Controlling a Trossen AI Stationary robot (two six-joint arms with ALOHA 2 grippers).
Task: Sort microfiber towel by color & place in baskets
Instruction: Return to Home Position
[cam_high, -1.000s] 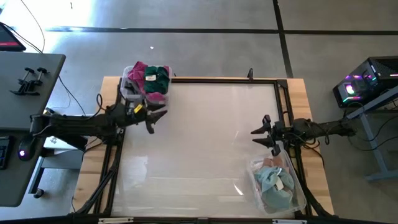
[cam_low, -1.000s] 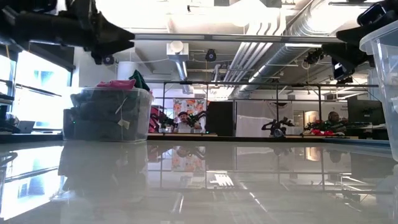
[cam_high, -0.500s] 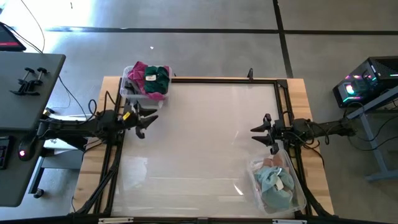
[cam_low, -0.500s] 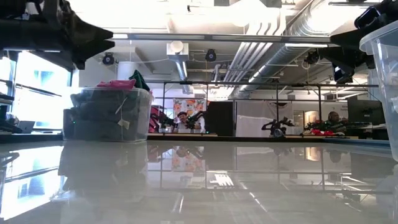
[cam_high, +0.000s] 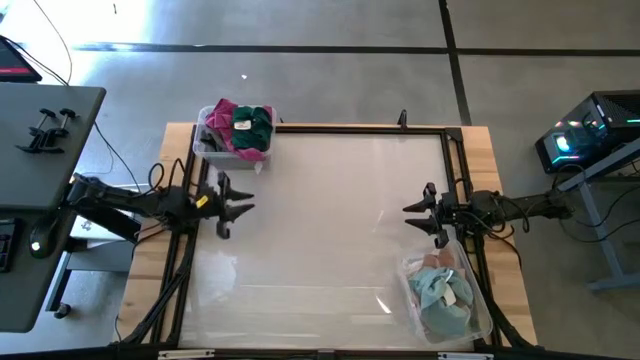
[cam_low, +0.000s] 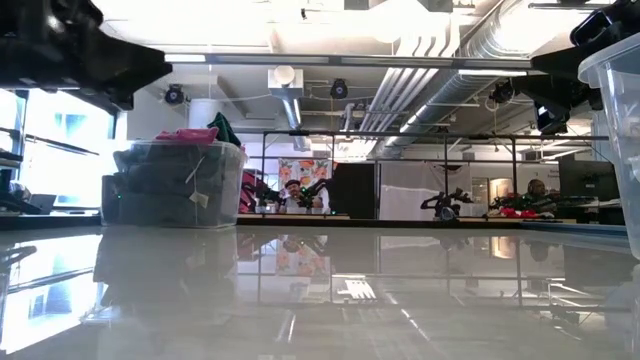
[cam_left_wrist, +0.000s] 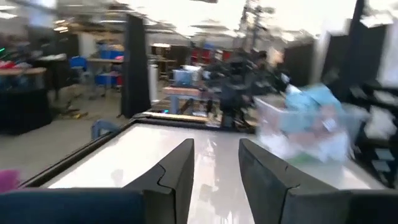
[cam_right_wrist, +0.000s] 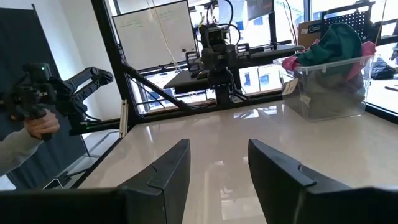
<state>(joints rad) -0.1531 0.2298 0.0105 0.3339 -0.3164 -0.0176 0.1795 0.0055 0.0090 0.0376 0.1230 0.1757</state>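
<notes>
Now pink and green towels (cam_high: 246, 121) are sitting in the small basket (cam_high: 211, 152), light blue towels (cam_high: 440, 290) in the long basket (cam_high: 482, 306). The left gripper (cam_high: 232, 207) and right gripper (cam_high: 425, 212) are hanging empty, fingers apart; only parking seems left.

No legible text, brand, number or sign found in any view. Whiteboard (cam_right_wrist: 155, 31), upper left of the right wrist view, carries handwritten lines too faint to read. White tag (cam_high: 243, 124) on the towels (cam_high: 258, 130), upper left of the high view, shows no readable print
</notes>
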